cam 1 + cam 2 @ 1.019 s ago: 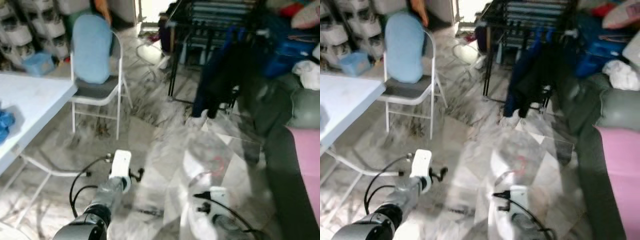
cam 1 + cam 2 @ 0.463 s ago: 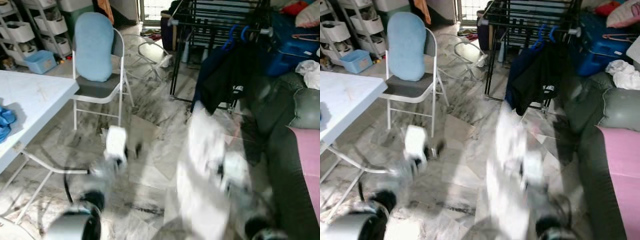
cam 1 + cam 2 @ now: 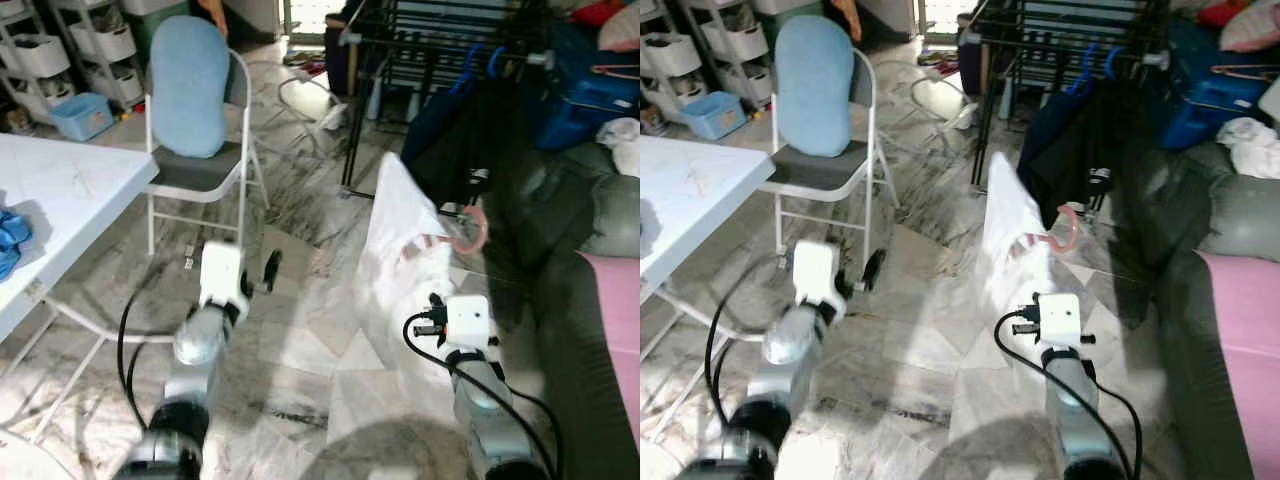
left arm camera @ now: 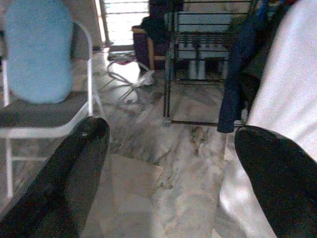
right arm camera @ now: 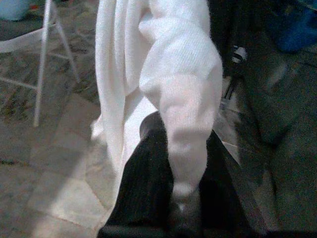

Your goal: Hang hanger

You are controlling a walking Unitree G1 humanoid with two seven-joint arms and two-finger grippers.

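1. The right gripper (image 5: 185,148) has its black fingers clamped on a white garment (image 3: 405,235), which drapes from a pink hanger (image 3: 462,232). The hook pokes out on the garment's right side, held up in front of the robot above the marble floor (image 3: 300,330).
2. The left gripper (image 4: 168,163) is spread wide open, holding nothing, just pointing out toward the folding chair (image 3: 200,150).
3. The target looks like the black clothes rack (image 3: 440,60) ahead, just past the garment. Dark clothes on blue hangers (image 3: 480,65) already hang from its front rail.
4. Tips, just my read: lift high enough that the pink hook clears the rail, pick a gap beside the blue hangers, and turn the hook's open side toward the bar before lowering.
5. Watch the loose white fabric. It could snag the rack's frame or hide the hook from the head camera.
6. I'd only let go once the hook sits on the rail.
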